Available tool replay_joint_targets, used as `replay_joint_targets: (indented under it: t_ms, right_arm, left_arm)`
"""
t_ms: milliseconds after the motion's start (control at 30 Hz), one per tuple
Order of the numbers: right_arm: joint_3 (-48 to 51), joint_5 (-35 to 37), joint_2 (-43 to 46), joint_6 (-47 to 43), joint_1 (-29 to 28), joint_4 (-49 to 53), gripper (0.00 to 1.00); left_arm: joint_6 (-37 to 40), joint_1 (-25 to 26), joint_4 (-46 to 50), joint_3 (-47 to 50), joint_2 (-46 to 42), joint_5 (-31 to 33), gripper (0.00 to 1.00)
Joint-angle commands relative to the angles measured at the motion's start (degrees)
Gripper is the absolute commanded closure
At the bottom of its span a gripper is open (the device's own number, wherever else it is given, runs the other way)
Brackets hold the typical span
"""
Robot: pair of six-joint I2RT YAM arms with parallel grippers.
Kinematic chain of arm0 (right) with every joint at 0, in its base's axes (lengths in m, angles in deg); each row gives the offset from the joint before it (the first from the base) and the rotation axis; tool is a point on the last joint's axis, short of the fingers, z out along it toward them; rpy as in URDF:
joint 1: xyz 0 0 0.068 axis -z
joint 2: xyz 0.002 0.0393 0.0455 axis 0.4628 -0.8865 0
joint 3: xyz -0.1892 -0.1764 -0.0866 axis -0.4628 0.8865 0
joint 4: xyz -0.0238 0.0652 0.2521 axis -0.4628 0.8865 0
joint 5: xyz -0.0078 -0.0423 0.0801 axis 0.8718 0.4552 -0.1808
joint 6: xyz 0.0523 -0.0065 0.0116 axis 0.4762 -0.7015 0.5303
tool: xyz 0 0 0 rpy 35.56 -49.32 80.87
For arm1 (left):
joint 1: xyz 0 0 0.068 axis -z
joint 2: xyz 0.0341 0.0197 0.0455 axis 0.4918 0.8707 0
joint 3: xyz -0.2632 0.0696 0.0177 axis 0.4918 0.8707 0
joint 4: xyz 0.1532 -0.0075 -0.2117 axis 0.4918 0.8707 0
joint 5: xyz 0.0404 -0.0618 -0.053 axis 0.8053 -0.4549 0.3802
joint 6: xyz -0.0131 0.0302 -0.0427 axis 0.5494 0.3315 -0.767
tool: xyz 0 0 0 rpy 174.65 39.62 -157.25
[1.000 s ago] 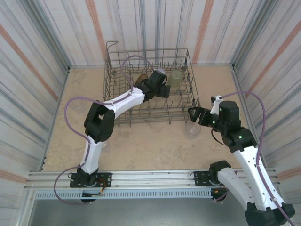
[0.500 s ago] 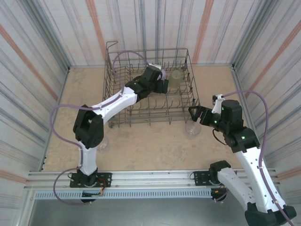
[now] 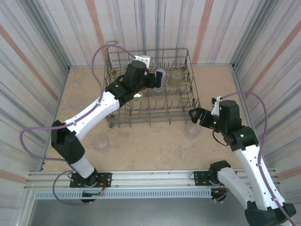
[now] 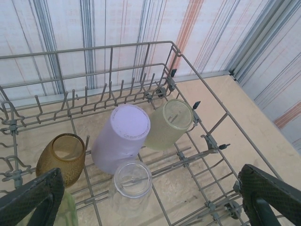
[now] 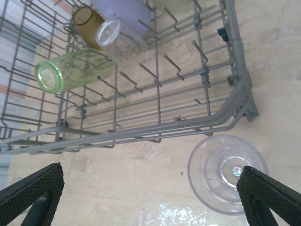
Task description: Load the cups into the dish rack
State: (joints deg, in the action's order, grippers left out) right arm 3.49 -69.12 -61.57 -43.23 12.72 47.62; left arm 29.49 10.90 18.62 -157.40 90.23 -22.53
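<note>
On beige tabletop (image 3: 150, 146) between striped walls (image 3: 33, 52): dish rack (image 3: 155, 113), cups (image 3: 193, 128), left fingers (image 4: 33, 200) and right fingers (image 5: 270, 197) wide.

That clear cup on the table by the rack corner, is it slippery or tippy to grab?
The clear cup looks like thin, glossy plastic, so probably light and slippery. Standing free and upright, it might tip from a sideways nudge, and its round wall would likely let it roll.

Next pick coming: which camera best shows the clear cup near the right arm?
Right wrist: the clear cup stands upright, rim and base plain, between open fingers. Top external shows it faint beside the dish rack.
</note>
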Motion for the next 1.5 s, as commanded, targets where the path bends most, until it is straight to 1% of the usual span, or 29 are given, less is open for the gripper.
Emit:
replay_joint_targets:
  t_ms: [0, 133, 233, 467, 567, 700, 833, 900, 1033, 1167, 1267, 1333, 1467]
  right_arm:
    - [0.34, 1.63, -0.21, 0.99, 0.35, 2.54, 0.01]
    - [2.08, 2.04, -0.71, 1.96, 0.22, 2.87, 0.01]
    - [3.07, 3.23, -1.89, 2.01, -1.06, 3.19, 0.01]
    - [3.97, 9.42, -5.17, 2.23, -7.80, 2.31, 0.01]
    - [4.24, 10.12, -6.86, 2.27, -9.97, 1.64, 0.00]
    - [4.37, 13.41, -9.01, 2.66, -13.42, 1.64, 0.02]
    - [5.41, 14.91, -10.19, 3.32, -15.87, 0.41, 0.07]
    - [6.10, 14.32, -10.88, 3.15, -16.47, -0.59, 0.12]
    - [6.88, 14.84, -12.01, 3.06, -16.95, -1.67, 0.18]
    - [7.14, 14.57, -13.42, 2.97, -17.14, -2.69, 0.27]
    - [7.37, 14.75, -14.01, 2.97, -17.55, -3.35, 0.31]
    - [7.26, 14.96, -16.18, 3.00, -17.83, -3.63, 0.32]
    - [7.14, 15.55, -18.45, 3.04, -18.32, -4.42, 0.38]
  left_arm:
    - [1.65, 0.25, 3.36, 1.51, -3.38, -0.68, 0.01]
    - [1.57, 0.16, 5.44, 3.34, -6.52, 0.75, 0.01]
    - [1.64, 0.18, 7.10, 5.02, -8.99, 2.31, 0.01]
    - [1.69, -0.15, 11.11, 7.84, -13.74, 6.44, 0.01]
    - [0.61, -0.96, 13.33, 8.20, -14.77, 6.41, 0.01]
    - [-1.65, -2.87, 16.70, 8.62, -15.76, 5.54, 0.01]
    - [-3.87, -5.28, 17.95, 10.79, -17.94, 4.73, 0.01]
    - [-4.76, -7.02, 16.59, 12.93, -19.66, 2.29, 0.01]
    - [-5.06, -8.50, 12.25, 16.48, -22.12, -1.05, 0.01]
    - [-5.29, -9.32, 12.86, 16.80, -22.63, -1.42, 0.01]
    - [-5.29, -9.83, 14.55, 16.79, -22.49, -1.16, 0.01]
    - [-5.30, -10.19, 15.35, 16.96, -22.56, -1.49, 0.01]
    - [-4.76, -10.74, 16.04, 17.56, -23.02, -2.33, 0.01]
